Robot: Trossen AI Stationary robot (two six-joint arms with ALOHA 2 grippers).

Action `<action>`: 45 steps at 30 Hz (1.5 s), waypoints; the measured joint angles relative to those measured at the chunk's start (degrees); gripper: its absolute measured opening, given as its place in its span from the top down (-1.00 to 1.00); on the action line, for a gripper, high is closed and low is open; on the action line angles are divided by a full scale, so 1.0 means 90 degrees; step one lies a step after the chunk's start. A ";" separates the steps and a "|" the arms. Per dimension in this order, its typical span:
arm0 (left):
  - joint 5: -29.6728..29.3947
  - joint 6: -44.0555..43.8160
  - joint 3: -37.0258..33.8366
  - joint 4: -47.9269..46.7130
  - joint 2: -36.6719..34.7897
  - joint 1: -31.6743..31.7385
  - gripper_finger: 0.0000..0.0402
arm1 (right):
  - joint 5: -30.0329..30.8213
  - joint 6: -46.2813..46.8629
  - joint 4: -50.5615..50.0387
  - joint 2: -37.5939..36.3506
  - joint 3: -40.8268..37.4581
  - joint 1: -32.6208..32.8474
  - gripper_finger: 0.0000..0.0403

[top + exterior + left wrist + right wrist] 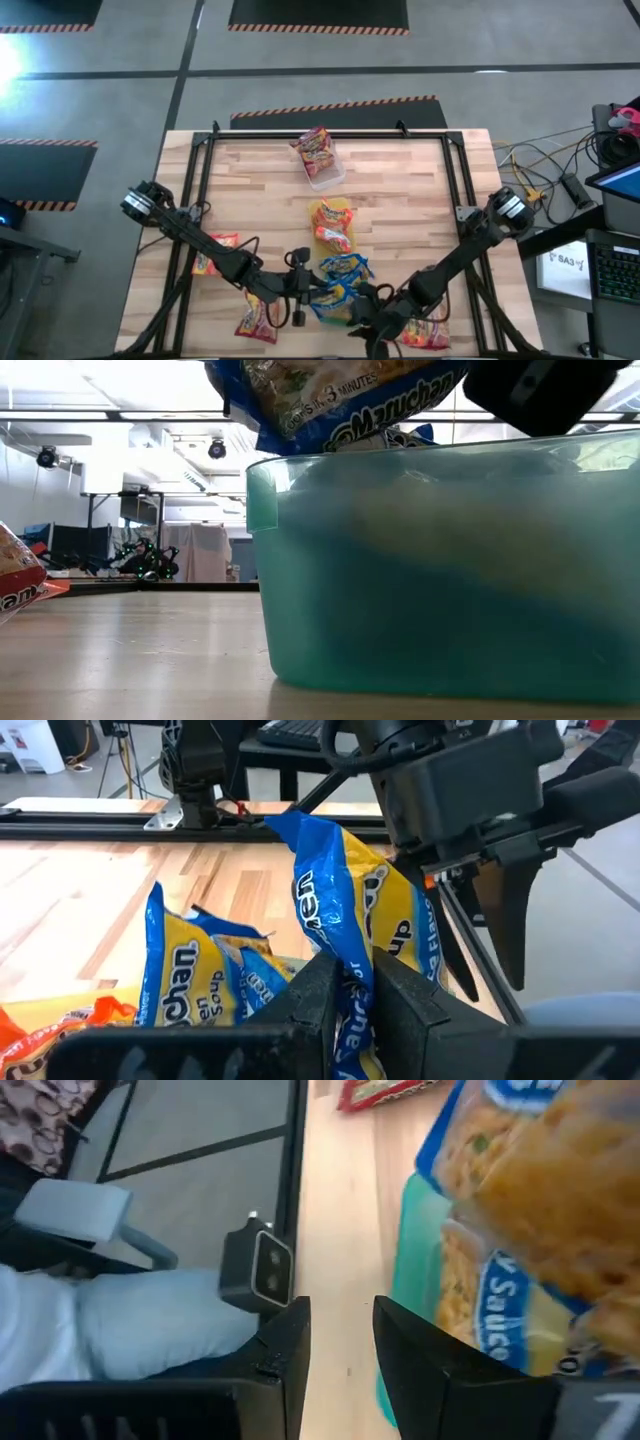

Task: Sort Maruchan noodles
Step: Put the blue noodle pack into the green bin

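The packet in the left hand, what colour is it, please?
Blue and yellow packet; left wrist view shows it best.

green tray (pixel 420 580): right side cut off; contents blurred through its wall
blue packet (pixel 330 400): top cut off

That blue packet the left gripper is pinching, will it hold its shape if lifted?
Probably not. The blue Maruchan packet looks crinkly, and its wrapper bends above the left gripper, so it may flop. It seems light, and the glossy film might slip.

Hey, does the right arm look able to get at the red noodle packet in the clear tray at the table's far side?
Probably yes: the red packet lies exposed atop the clear tray, nothing blocking.
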 joint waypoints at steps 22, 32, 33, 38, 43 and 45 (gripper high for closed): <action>-0.0004 -0.0152 -0.0007 -0.0151 0.0005 -0.0005 0.82 | 0.0591 0.0378 -0.0064 0.0239 -0.0221 0.0160 0.64; -0.0001 -0.0154 -0.0007 -0.0150 0.0007 -0.0005 0.82 | 0.0702 0.0443 -0.0080 0.0467 -0.0214 0.0138 0.64; -0.0003 -0.0154 -0.0007 -0.0150 0.0007 -0.0005 0.82 | 0.0756 0.0428 -0.0098 0.0459 -0.0214 0.0138 0.64; -0.0001 -0.0154 -0.0007 -0.0150 0.0007 -0.0005 0.82 | 0.0787 0.0346 -0.0140 0.0451 -0.0167 0.0121 0.64; 0.0001 -0.0154 -0.0007 -0.0172 0.0007 -0.0005 0.82 | 0.0787 0.0184 -0.0153 0.0430 -0.0018 0.0121 0.64; 0.0003 -0.0154 -0.0007 -0.0172 0.0007 -0.0005 0.82 | 0.0787 0.0077 -0.0135 0.0414 0.0064 0.0121 0.64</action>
